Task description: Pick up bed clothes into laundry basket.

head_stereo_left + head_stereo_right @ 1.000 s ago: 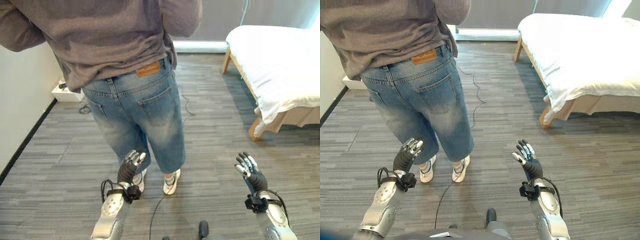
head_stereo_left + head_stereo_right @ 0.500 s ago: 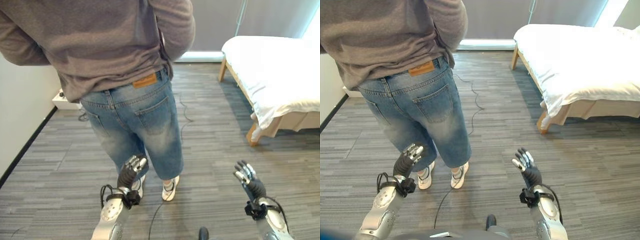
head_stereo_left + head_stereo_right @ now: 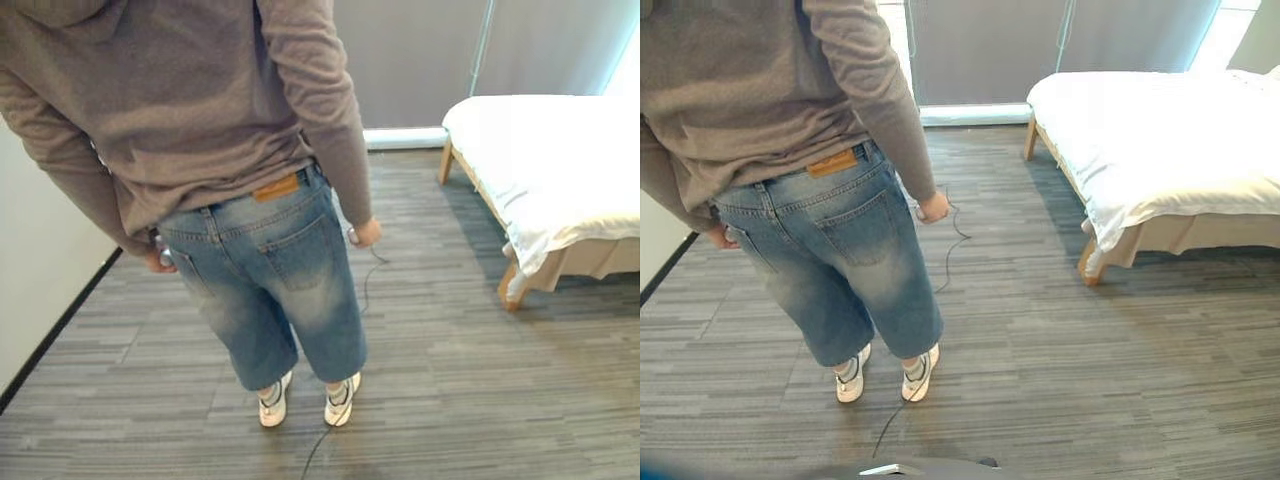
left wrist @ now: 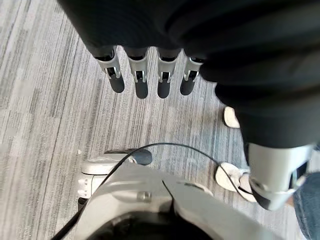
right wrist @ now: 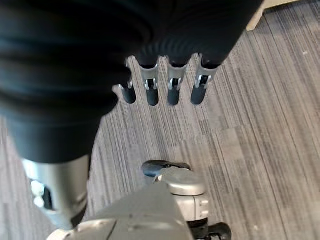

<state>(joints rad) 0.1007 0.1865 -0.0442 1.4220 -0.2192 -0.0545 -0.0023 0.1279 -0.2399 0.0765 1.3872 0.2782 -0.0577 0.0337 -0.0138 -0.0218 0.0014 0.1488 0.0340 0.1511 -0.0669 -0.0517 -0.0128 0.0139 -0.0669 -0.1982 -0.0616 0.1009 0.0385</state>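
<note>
Bedclothes (image 3: 1160, 150), a white sheet or duvet, cover the bed (image 3: 515, 285) on the robot's right side, well apart from both hands and ahead of them. The bedding drapes over the near corner, above a wooden leg. No loose garment can be made out on it, and no laundry basket can be made out.

The right robot hand (image 5: 170, 87) hangs over bare floor (image 3: 1090, 370), fingers straight and loosely spread, holding nothing. The left robot hand (image 4: 150, 80) hangs likewise, fingers straight and empty.

The right robot hand is probably the nearer one, since the bed lies on its side. The bed's long axis runs across to the right, its foot end pointing left.

A person (image 3: 260, 250) stands just ahead on the left, back turned, between the left robot hand and the far wall.
</note>
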